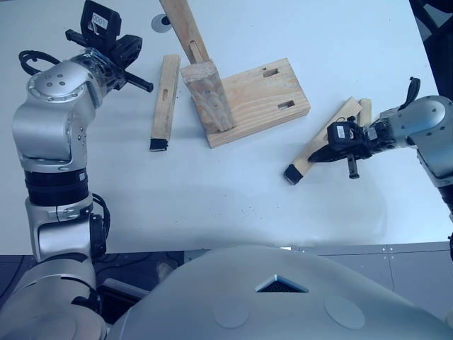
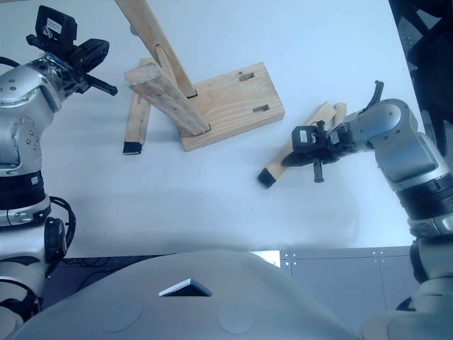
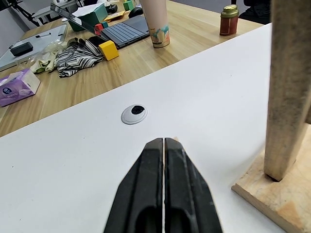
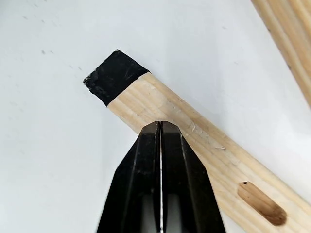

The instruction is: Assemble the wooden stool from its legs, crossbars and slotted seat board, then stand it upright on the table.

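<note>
Looking at your left gripper [image 3: 164,140], you see its two fingers pressed flat together with nothing between them; it hangs above the white table [image 1: 212,191], near the loose leg [image 1: 165,101] that lies flat on the left side, and apart from it; your right gripper [image 4: 160,124] is likewise closed on nothing, its joined tips sitting over the black-capped leg [image 4: 214,145] on the right side of the table, just behind the black cap; whether they touch the wood you cannot tell; a second wooden piece [image 1: 364,110] lies just beside that leg; the slotted seat board [image 1: 262,95] lies flat in the middle, with two upright legs [image 1: 209,95] planted at its left end and two bare slots toward its right end.
</note>
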